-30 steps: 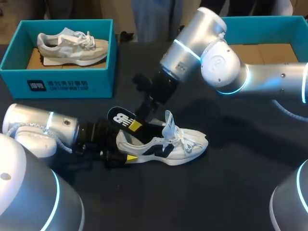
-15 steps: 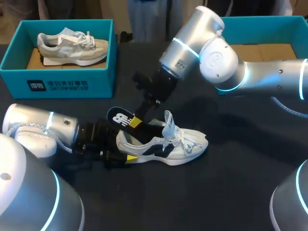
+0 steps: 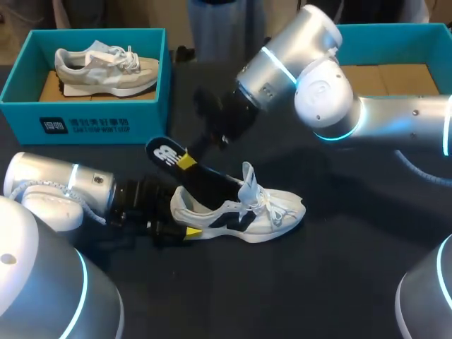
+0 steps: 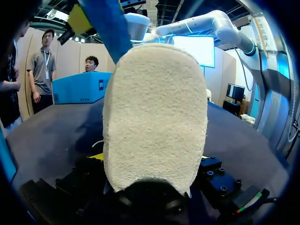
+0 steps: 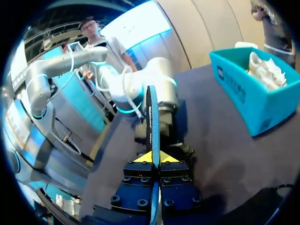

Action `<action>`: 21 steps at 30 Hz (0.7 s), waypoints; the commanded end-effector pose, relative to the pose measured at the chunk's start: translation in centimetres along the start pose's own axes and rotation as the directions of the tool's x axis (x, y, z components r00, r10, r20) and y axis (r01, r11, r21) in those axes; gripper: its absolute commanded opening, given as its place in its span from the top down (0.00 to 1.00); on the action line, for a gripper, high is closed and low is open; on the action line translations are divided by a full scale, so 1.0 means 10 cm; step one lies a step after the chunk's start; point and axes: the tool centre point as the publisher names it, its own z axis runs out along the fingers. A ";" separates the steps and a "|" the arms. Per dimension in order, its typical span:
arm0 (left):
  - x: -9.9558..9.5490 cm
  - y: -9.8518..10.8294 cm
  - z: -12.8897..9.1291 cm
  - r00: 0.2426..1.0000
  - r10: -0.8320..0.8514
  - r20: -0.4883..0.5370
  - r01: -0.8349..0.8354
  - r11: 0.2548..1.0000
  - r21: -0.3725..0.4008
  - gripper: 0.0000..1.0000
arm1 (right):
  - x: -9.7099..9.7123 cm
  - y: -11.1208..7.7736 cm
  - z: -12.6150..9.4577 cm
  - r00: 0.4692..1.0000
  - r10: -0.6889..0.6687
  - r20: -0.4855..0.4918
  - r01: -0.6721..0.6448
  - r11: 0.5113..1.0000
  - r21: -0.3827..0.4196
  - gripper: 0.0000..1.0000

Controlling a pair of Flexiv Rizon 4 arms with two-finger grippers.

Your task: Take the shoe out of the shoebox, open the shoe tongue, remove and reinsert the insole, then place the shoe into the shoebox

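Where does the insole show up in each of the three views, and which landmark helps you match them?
Head view: the insole slants up out of the white shoe, mid-table.
Left wrist view: the insole is the blue strip rising beyond the shoe's heel.
Right wrist view: the insole stands edge-on in the right gripper.
Shared landmark: that gripper's yellow fingers, pinching the insole.

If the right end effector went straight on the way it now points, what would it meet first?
Beyond the insole it grips, the right end effector faces the left arm. It would probably meet that arm's wrist first, beside the shoe, though depth is unclear.
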 end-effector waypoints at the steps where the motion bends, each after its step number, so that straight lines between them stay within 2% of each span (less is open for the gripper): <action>1: 0.00 0.03 0.06 1.000 -0.001 -0.001 0.001 1.000 -0.004 1.00 | 0.12 0.07 -0.07 0.993 -0.023 0.117 0.035 0.995 -0.097 1.00; 5: 0.00 0.03 0.06 1.000 -0.001 -0.001 0.001 1.000 -0.004 1.00 | 0.07 0.26 -0.12 0.985 -0.051 0.166 0.082 0.979 -0.185 1.00; 14: 0.00 0.03 0.06 1.000 -0.001 -0.001 0.001 1.000 -0.004 1.00 | -0.02 0.59 -0.37 0.977 -0.037 0.212 0.087 0.968 -0.234 1.00; 18: 0.00 0.03 0.06 1.000 -0.001 -0.001 0.001 1.000 -0.004 1.00 | -0.03 0.67 -0.53 0.972 -0.005 0.234 0.076 0.953 -0.292 1.00; 21: 0.00 0.03 0.06 1.000 -0.001 -0.001 0.001 1.000 -0.004 1.00 | -0.03 0.67 -0.53 0.972 -0.005 0.234 0.076 0.953 -0.292 1.00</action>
